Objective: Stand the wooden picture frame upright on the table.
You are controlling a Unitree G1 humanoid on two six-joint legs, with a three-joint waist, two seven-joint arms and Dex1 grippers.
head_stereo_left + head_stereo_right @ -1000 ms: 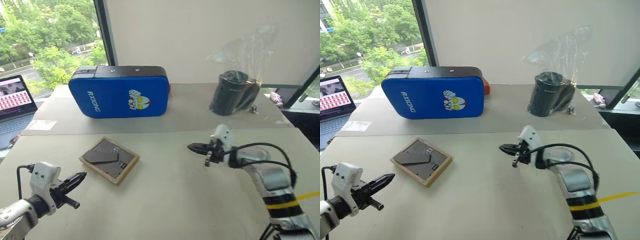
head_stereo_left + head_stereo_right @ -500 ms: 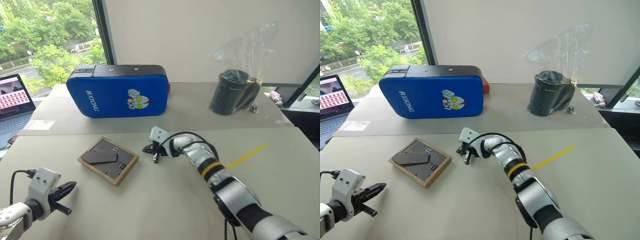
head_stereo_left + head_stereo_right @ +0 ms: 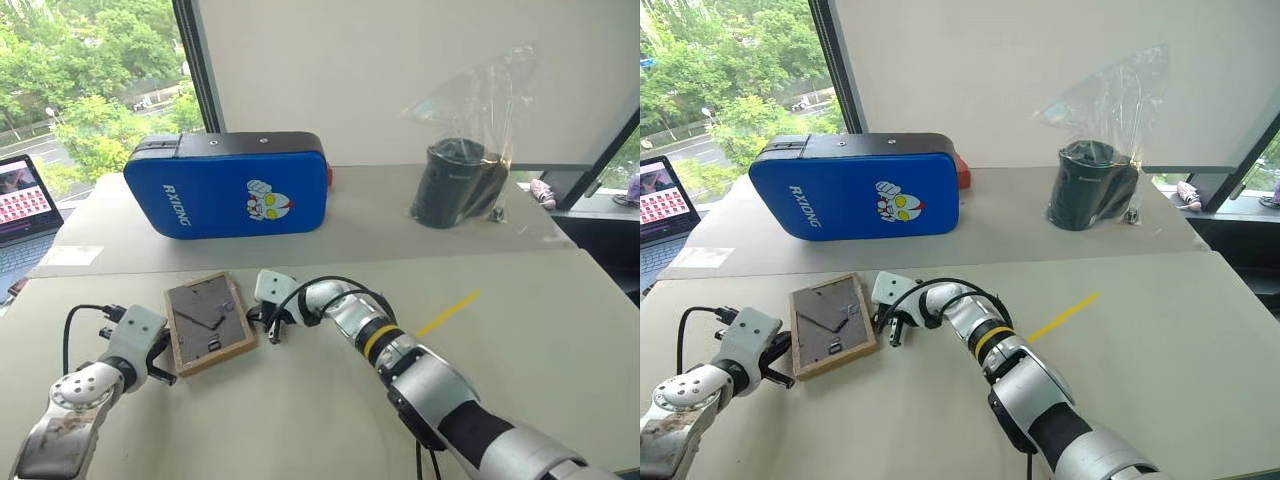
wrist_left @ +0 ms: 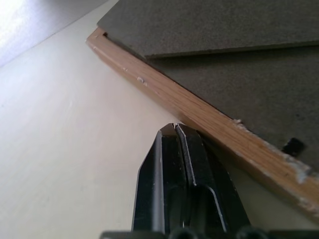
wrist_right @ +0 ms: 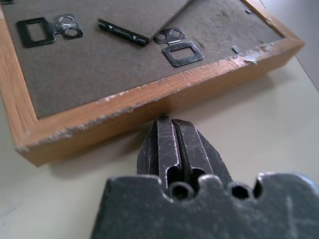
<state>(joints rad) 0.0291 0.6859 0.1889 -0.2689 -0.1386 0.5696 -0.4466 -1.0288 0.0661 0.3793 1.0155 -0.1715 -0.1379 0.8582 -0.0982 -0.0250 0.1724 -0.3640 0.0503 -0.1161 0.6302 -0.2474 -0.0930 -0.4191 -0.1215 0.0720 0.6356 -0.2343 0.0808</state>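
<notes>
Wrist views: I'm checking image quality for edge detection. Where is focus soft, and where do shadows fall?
Left wrist view: the light-wood picture frame goes soft at its near end; the left gripper, shut, looks sharp. Right wrist view: the frame's chipped wooden edge is crisp, with a soft shadow beneath it on the beige table; the right gripper is shut, its housing blurred.

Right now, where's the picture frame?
The wooden picture frame lies back-up on the table, front left, between the shut left gripper and right gripper, before the blue pad.

silver arms, yellow band, black-fingered right hand [image 3: 252, 318].
</notes>
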